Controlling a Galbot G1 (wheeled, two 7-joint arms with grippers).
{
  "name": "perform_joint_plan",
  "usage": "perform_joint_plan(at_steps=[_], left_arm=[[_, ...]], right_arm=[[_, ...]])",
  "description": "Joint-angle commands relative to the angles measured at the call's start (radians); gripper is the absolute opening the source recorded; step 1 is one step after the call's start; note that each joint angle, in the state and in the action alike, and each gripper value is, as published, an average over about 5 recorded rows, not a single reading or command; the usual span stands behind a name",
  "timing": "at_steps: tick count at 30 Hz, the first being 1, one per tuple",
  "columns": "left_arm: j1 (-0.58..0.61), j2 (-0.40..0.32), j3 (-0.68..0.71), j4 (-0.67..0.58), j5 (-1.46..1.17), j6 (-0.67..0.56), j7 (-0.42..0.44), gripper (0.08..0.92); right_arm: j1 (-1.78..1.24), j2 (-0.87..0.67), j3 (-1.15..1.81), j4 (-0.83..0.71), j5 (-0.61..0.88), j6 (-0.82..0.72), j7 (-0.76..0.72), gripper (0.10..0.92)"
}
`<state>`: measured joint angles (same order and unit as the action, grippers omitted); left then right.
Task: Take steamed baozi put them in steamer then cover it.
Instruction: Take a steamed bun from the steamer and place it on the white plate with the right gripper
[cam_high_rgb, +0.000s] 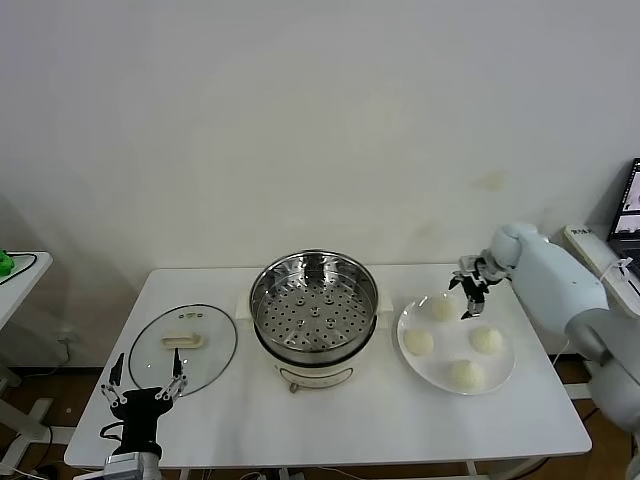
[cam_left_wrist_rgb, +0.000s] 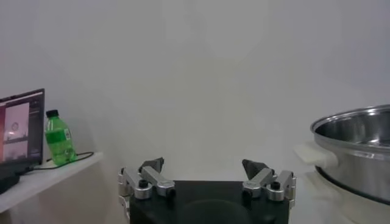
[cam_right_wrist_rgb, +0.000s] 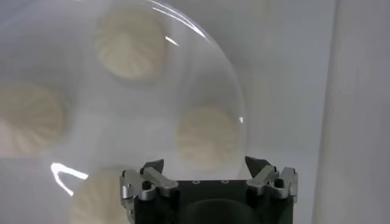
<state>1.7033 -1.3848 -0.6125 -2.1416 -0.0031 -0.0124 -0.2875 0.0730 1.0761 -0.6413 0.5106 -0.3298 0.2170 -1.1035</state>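
Note:
Four pale steamed baozi lie on a white plate at the table's right: one at the back, one left, one right, one in front. My right gripper is open and hovers just above the back bun. In the right wrist view the gripper is open and empty over the nearest baozi. The steamer stands open at the centre, its perforated tray empty. The cover lies flat to its left. My left gripper is open and idle by the cover's front edge.
In the left wrist view the open left gripper faces the wall, with the steamer's side nearby. A green bottle and a laptop sit on a side table. Bare tabletop lies in front of the steamer.

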Motion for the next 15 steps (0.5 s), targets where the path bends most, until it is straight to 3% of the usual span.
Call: perform_joint_plan(at_steps=[1,15], left_arm=[[0.000,0.000,0.000,0.001,0.001,0.000,0.000,0.823],[0.011,-0.007,0.002,-0.014,-0.007,-0.007,0.000,0.823]], right_arm=[[0.001,0.041,-0.001,-0.040,-0.016,0.000,0.003,0.823],[-0.012,0.053,0.020,-0.057,-0.048,0.007,0.016,0.732]])
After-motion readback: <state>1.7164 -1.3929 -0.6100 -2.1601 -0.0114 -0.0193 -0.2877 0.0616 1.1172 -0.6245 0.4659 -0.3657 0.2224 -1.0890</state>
